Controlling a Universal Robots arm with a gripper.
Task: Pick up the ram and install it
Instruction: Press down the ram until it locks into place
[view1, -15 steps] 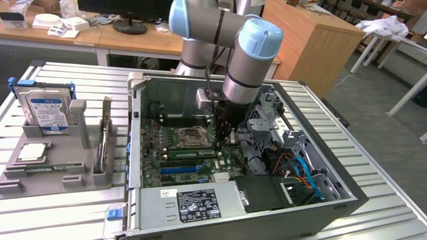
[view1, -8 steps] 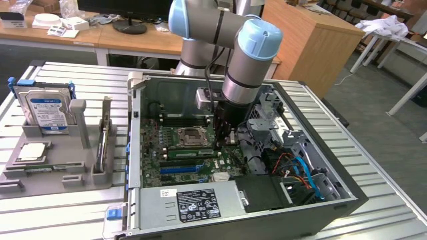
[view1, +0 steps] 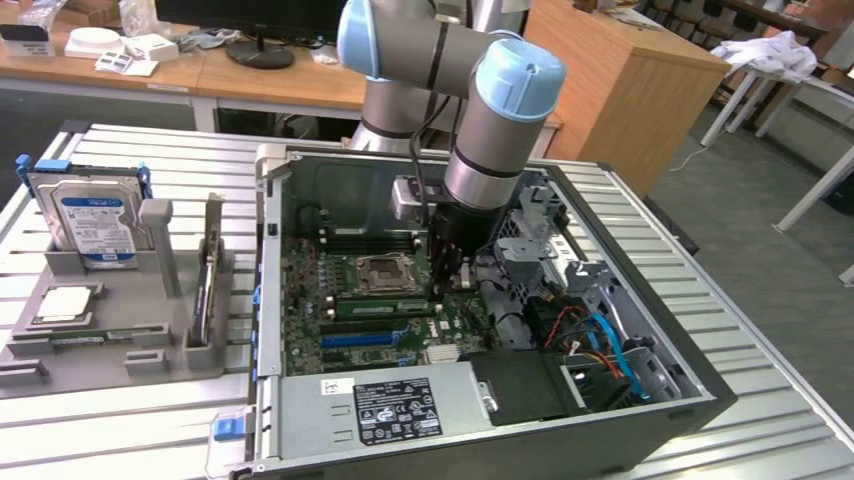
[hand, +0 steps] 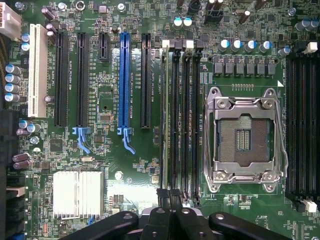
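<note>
In the open computer case, the gripper, fingers together, sits over the memory slots; the ram seems seated there (leftmost slot).

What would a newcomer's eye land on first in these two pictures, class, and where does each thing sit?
First the robot arm with pale blue joints, reaching down into the open computer case, its shut gripper just above the motherboard. In the wrist view the silver processor socket stands out, empty, between banks of memory slots, alongside a bright blue expansion slot. On the grey rack at the exterior view's left stands a blue-labelled hard drive.
</note>
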